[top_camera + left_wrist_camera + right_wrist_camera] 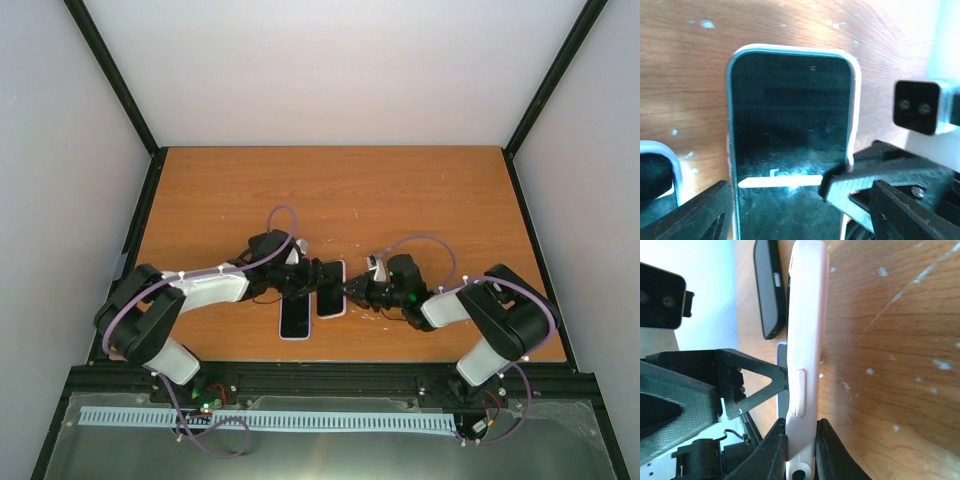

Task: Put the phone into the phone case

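**Phone sits in the case, but that edge pinch makes me nervous**

So the right gripper is clamped on the pink case, pinching it across its thickness along one long side. The phone sits inside the case's rim, screen up. I honestly can't tell if it's clicked in all the way round.

The left gripper hovers over the case with its jaws spread wide and holds nothing. One finger is out past one long side of the case, the other right at the opposite side.

What I'd worry about:

- If the left arm pushes down while the right one has that edge pinched, the case could twist. That might pop a corner of the phone back out.
- The two grippers are packed really close over the case, so any sideways nudge could bump them together.
- There's a second dark slab just beside the case on the left arm's side, and a spread finger could shove it.
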Controlling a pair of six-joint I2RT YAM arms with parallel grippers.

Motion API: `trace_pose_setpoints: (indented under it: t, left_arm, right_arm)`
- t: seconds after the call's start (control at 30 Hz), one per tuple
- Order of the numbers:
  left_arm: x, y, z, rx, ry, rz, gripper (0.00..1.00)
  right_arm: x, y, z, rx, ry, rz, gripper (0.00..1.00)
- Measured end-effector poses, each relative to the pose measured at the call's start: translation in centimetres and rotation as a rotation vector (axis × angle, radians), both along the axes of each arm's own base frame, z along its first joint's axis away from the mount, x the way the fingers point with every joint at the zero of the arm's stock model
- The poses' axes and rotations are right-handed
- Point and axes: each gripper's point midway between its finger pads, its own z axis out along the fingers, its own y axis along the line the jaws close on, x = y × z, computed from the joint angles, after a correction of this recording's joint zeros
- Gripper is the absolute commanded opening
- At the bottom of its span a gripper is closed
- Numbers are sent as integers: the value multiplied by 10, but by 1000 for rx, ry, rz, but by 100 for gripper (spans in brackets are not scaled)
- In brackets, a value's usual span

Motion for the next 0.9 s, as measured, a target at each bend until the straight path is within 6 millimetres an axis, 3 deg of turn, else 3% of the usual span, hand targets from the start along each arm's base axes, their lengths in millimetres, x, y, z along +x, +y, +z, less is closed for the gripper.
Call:
trace_pose_setpoints:
  t: [0.13, 0.3, 0.4, 0.53, 0.73, 0.9]
  left_arm:
    - [3, 4, 35, -46, -72, 4, 89]
    - [11, 25, 102, -166, -221, 44, 93]
    - [7, 37, 133, -228, -297, 52, 93]
    - [-10, 37, 168, -317, -370, -3, 93]
    - [-35, 34, 201, -467, -455, -96, 88]
    - [-47, 29, 217, -567, -490, -161, 77]
  right_arm:
    - [-4, 0, 20, 32, -43, 14, 8]
    - [-10, 1, 62, 114, -144, 45, 9]
    - [-18, 2, 88, 172, -200, 82, 8]
    - [-32, 3, 121, 258, -262, 139, 8]
    - [-57, -2, 170, 408, -363, 214, 7]
    - [-70, -4, 188, 483, -382, 254, 7]
